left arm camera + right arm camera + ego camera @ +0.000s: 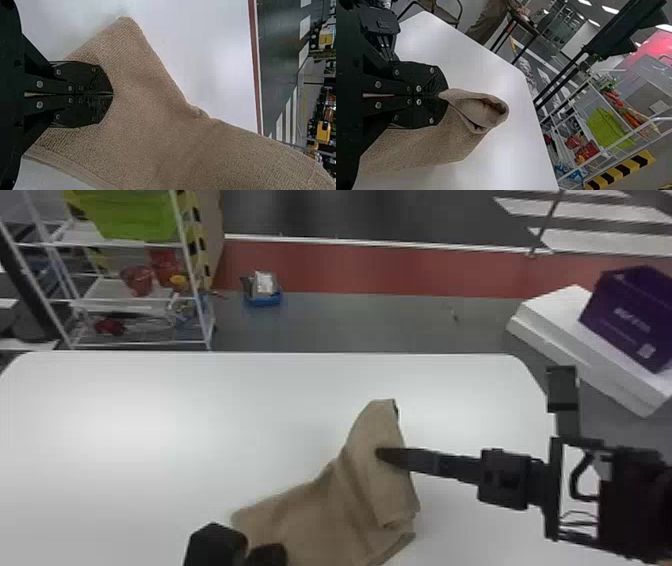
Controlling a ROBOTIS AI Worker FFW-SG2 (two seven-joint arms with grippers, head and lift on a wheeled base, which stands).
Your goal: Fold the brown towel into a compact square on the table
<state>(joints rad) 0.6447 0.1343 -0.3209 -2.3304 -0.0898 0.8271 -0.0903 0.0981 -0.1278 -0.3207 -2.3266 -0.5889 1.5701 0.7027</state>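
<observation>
The brown towel (320, 510) lies creased on the white table, with a folded flap at its right side. My right gripper (380, 453) comes in from the right over that flap; in the right wrist view my right gripper (445, 95) is shut on a pinched part of the towel (419, 148), beside an open curl of cloth. At the bottom edge of the head view, my left gripper (267, 555) is by the towel's near left part. In the left wrist view my left gripper (113, 94) has its fingers together over the towel (158, 130), no cloth visible between them.
The white table (150, 430) extends to the left of and beyond the towel. Past its far left edge stands a white shelf rack (145, 302); off its right side are a purple box (630, 315) and white boxes (560, 315). A small blue container (262, 297) sits on the floor.
</observation>
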